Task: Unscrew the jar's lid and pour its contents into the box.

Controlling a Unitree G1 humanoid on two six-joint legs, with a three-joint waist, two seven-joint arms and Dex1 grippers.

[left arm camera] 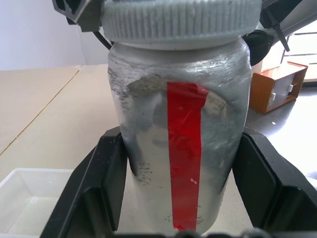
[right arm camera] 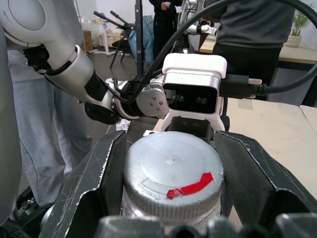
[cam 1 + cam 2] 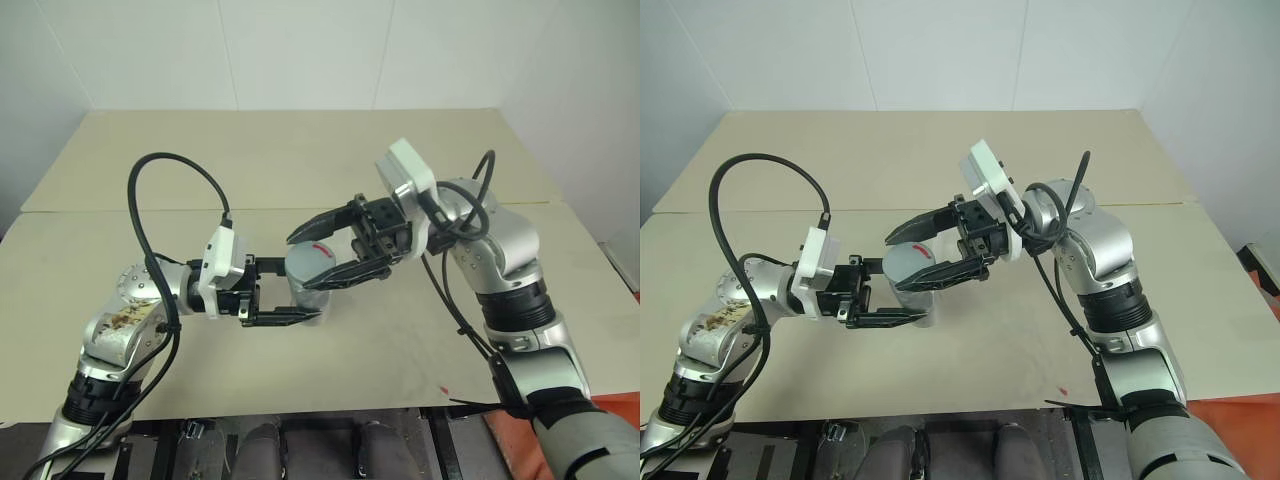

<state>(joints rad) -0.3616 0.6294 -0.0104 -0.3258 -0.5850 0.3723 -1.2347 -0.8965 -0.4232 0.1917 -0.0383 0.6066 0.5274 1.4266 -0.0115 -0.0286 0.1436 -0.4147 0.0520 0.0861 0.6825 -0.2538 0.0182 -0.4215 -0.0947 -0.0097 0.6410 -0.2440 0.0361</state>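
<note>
1. The left gripper [image 3: 285,303] clamped the jar [image 3: 312,275] by its body above the table [image 3: 400,340]; the smooth wall looked slippery, so a firm hold seemed wise.
2. The right gripper [image 3: 325,250] was closed on the ridged grey lid [image 2: 172,173].
3. The box [image 1: 29,198] lay just beyond.

Beige table [image 3: 300,150] — orange cabinet [image 1: 277,85], 2 people [image 2: 247,25] behind.

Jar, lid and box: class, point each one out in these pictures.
jar [image 1: 183,163], left wrist view, on the red stripe down its side.
lid [image 2: 171,173], right wrist view, on its flat grey top.
box [image 1: 29,198], left wrist view, on its translucent inner wall.
</note>
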